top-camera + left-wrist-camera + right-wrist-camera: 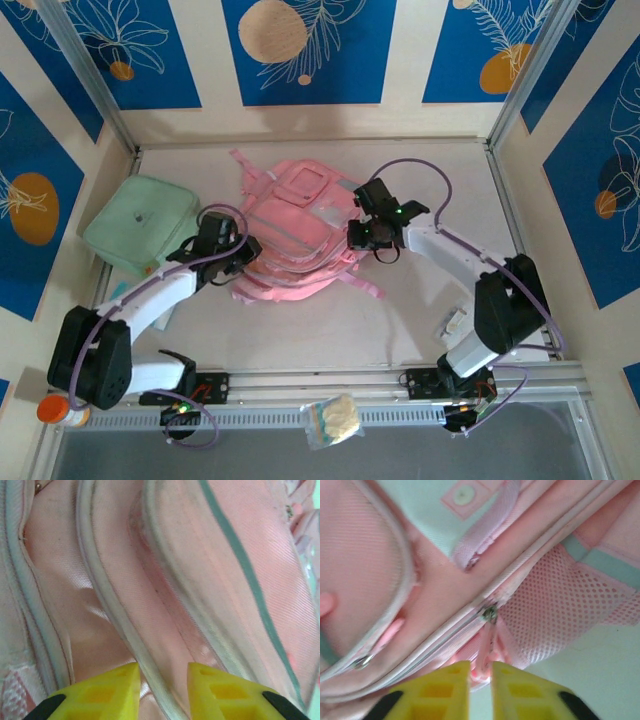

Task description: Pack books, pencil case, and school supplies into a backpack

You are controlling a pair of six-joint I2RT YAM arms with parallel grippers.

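- Along the near edge of the bench (420, 290), in front of the rail that carries both arm bases, we see a clear bag (335, 420) with something pale yellow inside. An orange-capped bottle (62, 410) stands at the near left corner.
- Just beside the right arm's lower link, toward the right edge, lies a small pale piece (455, 322), too small for us to make out.
- Mid-bench lies the backpack (300, 230), pink with pale grey-blue panels. It lies flat and reaches toward the far edge, with one strap sticking out at its far left and another at its near right.
- At the backpack's left side is the left gripper (162, 667). Its yellow fingers stand a little apart. A pale piped seam (115, 625) of the pack runs between them without filling the gap, so we read it as loosened and holding nothing.
- At the backpack's right side, next to the mesh side pocket (555, 610), is the right gripper (481, 665). Its fingers leave only a narrow slit. The pink zip pull (489, 645) hangs from its slider down into that slit, and we cannot tell whether it is pinched or free.
- Against the left edge, beside the backpack and apart from it, sits a mint-green square pouch (140, 225).
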